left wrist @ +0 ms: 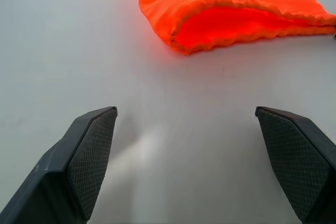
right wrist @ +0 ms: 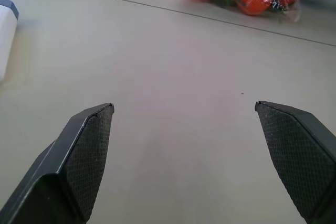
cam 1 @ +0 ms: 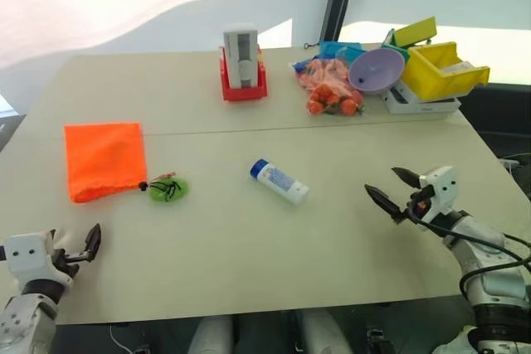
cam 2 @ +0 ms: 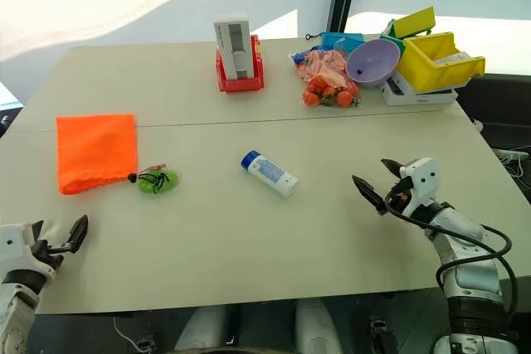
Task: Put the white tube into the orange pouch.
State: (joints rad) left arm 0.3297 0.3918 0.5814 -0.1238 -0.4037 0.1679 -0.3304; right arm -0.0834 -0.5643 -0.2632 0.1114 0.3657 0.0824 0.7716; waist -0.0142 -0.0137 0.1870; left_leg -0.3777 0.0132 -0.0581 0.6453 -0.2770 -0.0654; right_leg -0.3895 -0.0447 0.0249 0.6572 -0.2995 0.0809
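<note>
Hovering low over the near table edge, the left gripper and right gripper both stand wide apart and empty. Farther in, the white tube lies on its side mid-table, blue cap toward the orange pouch. That pouch lies flat at left, mouth facing the left gripper, its green tag beside it.

The left gripper hovers low over the near left corner of the table, its two black fingers spread wide with nothing between them. The right gripper is held above the table near the near right edge, angled inward toward the left, its fingers likewise parted wide and empty, cable looping along its forearm.
</note>
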